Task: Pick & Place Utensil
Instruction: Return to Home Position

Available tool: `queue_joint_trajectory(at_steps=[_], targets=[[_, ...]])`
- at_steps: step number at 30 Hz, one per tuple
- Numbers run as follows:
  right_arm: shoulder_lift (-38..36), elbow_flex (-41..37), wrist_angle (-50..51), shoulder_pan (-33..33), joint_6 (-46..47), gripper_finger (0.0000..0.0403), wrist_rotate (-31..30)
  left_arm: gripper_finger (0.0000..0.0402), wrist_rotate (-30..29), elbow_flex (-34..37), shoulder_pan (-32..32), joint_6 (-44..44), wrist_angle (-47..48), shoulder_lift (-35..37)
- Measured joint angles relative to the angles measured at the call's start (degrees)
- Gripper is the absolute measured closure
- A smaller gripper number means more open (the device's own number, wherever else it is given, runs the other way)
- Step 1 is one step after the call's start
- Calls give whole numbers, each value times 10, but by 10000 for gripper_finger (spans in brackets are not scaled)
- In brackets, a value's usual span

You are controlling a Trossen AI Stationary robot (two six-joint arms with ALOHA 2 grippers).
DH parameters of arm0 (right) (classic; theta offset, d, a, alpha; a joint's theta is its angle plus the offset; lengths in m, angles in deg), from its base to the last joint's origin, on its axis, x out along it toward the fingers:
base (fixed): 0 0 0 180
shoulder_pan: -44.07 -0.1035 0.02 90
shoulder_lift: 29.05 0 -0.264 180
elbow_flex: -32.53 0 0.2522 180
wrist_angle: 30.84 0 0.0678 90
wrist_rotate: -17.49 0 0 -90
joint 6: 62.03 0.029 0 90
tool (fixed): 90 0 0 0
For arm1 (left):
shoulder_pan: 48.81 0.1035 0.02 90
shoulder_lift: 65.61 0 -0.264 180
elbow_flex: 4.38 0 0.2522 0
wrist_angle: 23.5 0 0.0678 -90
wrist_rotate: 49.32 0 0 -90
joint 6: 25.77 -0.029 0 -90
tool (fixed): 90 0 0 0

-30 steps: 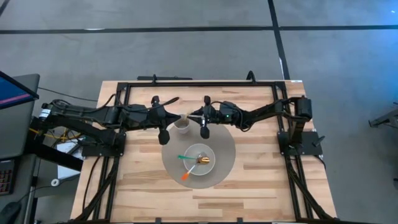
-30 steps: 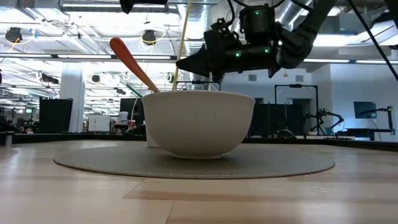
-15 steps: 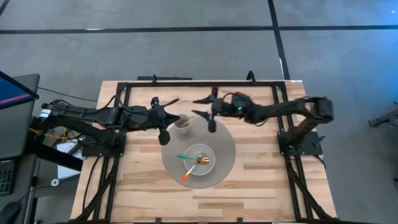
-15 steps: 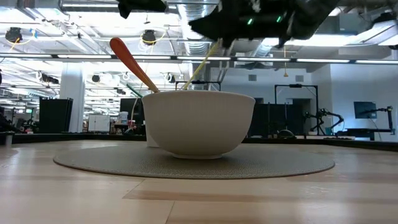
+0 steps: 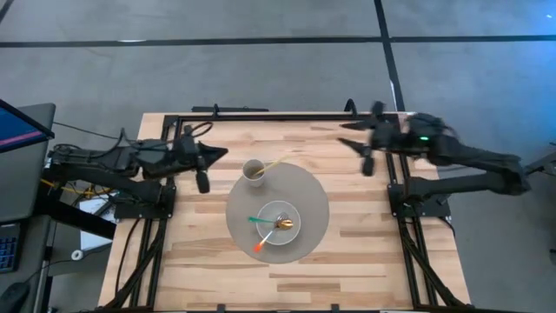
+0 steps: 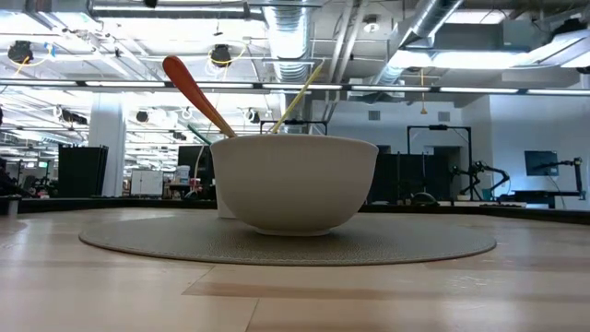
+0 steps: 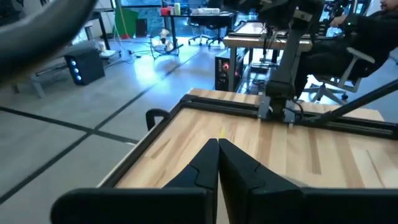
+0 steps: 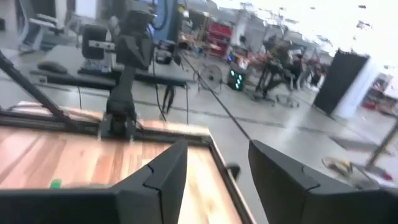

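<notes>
light wood table (image 5: 365, 252) from above, black frame rails at back and sides, gray concrete floor all round. round gray placemat (image 5: 311, 198) near table centre. white bowl (image 5: 293, 233) on front part of mat. green spoon (image 5: 257, 220) lying across bowl's left rim, handle poking out over mat. orange-handled utensil (image 5: 261, 248) leaning out over bowl's front-left rim. small gold-brown item inside bowl, too small to identify. gray cup (image 5: 254, 171) upright at mat's back-left edge, behind and left of bowl, apart from it. yellow straw (image 5: 276, 163) standing in cup, tilted toward robot's right, top end over mat

left gripper (image 5: 219, 154) left of cup, near but clear of it, outside mat's edge. left wrist view: both dark fingers (image 7: 199, 171) pressed together, clenched on nothing, above bare wood. right gripper (image 5: 352, 136) well apart from mat, near table's back-right corner by frame rail. right wrist view: fingers (image 8: 165, 177) spread wide, released, empty, w/ table edge and workshop floor beyond

low view at tabletop height: bowl (image 6: 295, 184) centred on mat (image 6: 415, 242), orange handle (image 6: 194, 92) rising up and left from rim, straw (image 6: 297, 97) slanting up behind bowl, cup mostly hidden behind bowl. bright workshop in bkgd w/ ceiling ducts, lights, dark racks
</notes>
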Motion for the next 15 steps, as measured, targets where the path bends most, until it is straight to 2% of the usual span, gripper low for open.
queue_joint_trajectory(at_steps=[2, 5, 10, 13, 15], targets=[[-57, -7, 58, 2, 15, 243, -8, 389, 0, 37, 0, -1, -2, 37], [-147, -59, 92, 2, 58, 251, -9, 389, 1, 111, 0, 3, -37, 95], [-327, -195, 75, 1, 107, 261, -8, 389, 7, 242, 0, -22, -155, 205], [-428, -262, 49, 1, 127, 266, 3, 389, 47, 308, 0, -63, -213, 274], [-444, -291, 24, 1, 138, 270, 26, 389, 84, 346, 0, -75, -249, 321]])
